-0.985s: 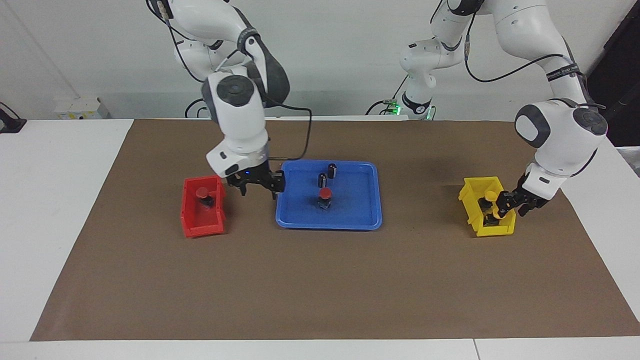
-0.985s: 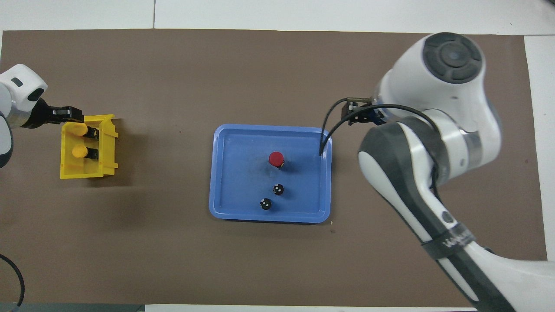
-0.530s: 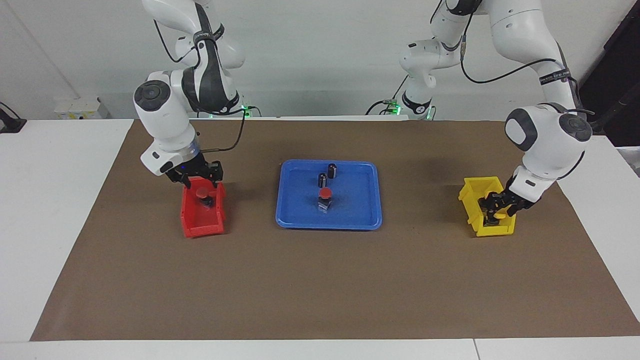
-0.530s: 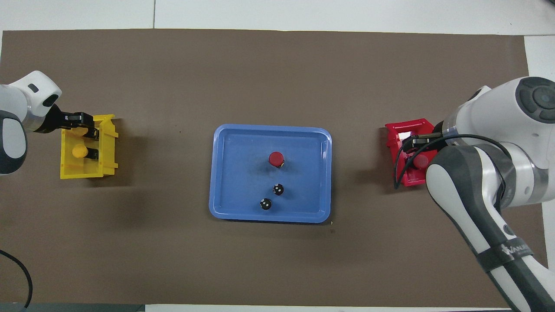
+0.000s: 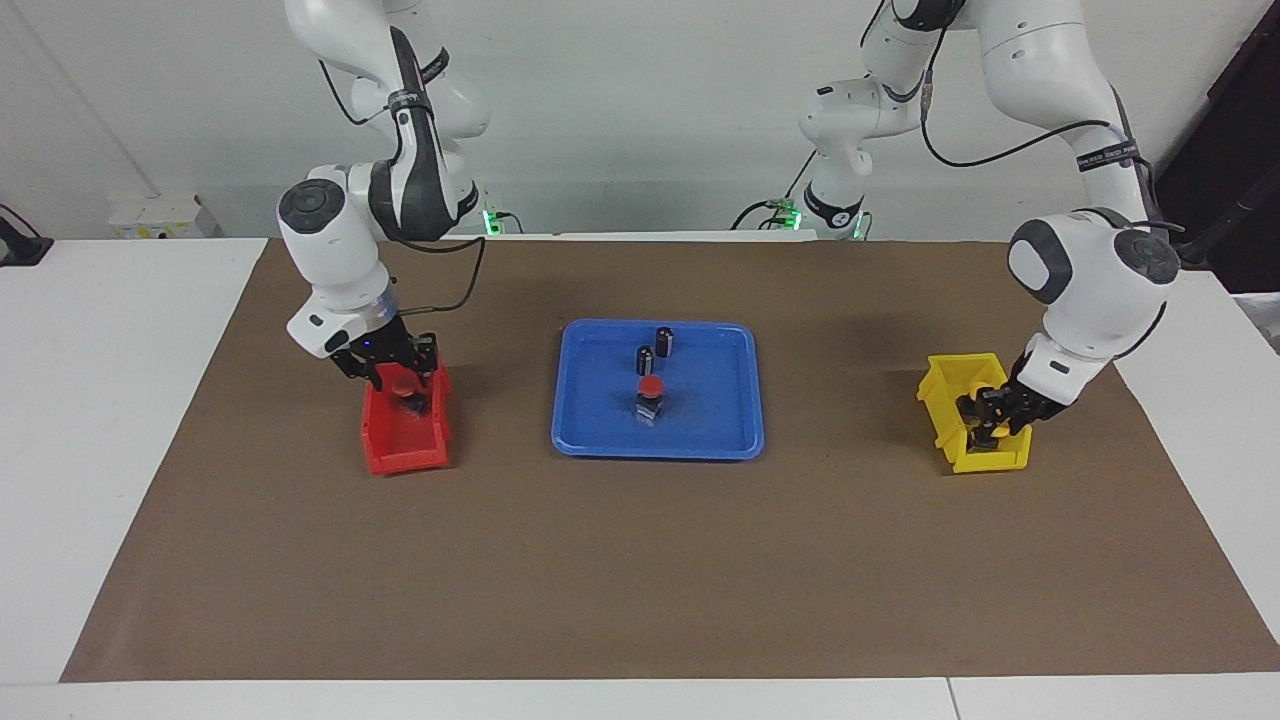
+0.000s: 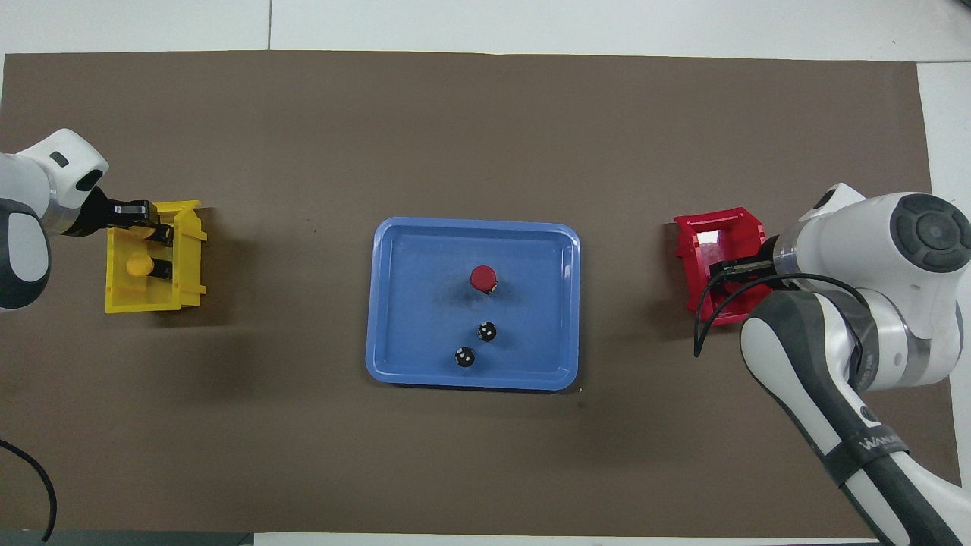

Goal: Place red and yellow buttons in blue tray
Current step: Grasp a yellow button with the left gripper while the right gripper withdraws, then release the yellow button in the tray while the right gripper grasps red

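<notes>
At the blue tray (image 5: 742, 392) (image 6: 387, 303), mid-table, the two small dark cylinders (image 5: 654, 351) (image 6: 476, 343) are standing nearest the robots, with one red button (image 5: 650, 396) (image 6: 482, 277) just farther out. Toward the right arm's end, the right gripper (image 5: 392, 378) is dipping into the red bin (image 5: 405, 445) (image 6: 702, 250), its jaws spread around the second red button (image 5: 404, 388); whether the fingers are touching it cannot be told, and the overhead view is hiding that button under the wrist. Toward the left arm's end, the left gripper (image 5: 992, 415) (image 6: 148, 221) is reaching into the yellow bin (image 5: 950, 385) (image 6: 121, 292), covering one yellow button there; its grip cannot be told. The other yellow button (image 6: 139, 265) is sitting free beside it. A second ago the right gripper was hanging between red bin and tray, and the left was already at the yellow bin.
</notes>
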Action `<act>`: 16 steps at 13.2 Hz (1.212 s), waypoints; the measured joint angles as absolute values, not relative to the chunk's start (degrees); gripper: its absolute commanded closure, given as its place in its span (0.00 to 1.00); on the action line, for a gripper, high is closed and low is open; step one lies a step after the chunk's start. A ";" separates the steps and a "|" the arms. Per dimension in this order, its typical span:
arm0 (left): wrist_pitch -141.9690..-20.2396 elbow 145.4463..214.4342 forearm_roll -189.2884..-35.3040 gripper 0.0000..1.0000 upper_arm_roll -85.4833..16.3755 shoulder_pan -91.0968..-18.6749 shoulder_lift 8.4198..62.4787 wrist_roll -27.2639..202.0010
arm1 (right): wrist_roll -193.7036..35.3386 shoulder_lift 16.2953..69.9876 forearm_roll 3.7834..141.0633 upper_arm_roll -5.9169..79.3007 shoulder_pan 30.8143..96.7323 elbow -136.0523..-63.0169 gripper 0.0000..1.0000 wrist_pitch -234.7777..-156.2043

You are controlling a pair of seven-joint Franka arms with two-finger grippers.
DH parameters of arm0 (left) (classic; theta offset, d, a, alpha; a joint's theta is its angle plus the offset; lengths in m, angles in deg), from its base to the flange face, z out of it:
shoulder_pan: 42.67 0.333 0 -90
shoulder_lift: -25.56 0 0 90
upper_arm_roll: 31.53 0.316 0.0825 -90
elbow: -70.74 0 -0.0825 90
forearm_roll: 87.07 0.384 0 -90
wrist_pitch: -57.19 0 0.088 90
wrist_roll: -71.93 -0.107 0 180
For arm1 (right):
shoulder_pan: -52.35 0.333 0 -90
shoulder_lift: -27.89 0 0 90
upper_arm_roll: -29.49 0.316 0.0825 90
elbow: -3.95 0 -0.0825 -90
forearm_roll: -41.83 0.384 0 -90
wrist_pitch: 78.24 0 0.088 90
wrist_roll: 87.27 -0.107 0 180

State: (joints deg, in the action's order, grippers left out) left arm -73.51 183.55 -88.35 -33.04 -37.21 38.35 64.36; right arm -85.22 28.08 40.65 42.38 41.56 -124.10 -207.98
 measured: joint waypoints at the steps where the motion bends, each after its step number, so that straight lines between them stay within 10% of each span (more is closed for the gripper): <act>1: -73.36 183.38 -88.35 0.98 -33.04 -37.20 38.32 64.52 | -84.82 28.07 40.65 42.38 41.33 -124.75 0.33 -209.17; 8: -48.43 164.30 -85.78 0.98 -33.62 -44.31 36.77 76.76 | -84.70 27.53 40.65 42.41 41.31 -128.35 0.49 -212.13; 11: -49.15 165.24 -83.77 0.98 -34.41 -61.80 37.08 98.99 | -84.64 27.33 40.65 42.41 41.31 -128.87 0.74 -212.13; 16: -62.73 173.66 -89.53 0.98 -34.50 -72.04 37.94 107.91 | -83.70 27.05 40.65 42.43 41.31 -125.28 0.74 -207.43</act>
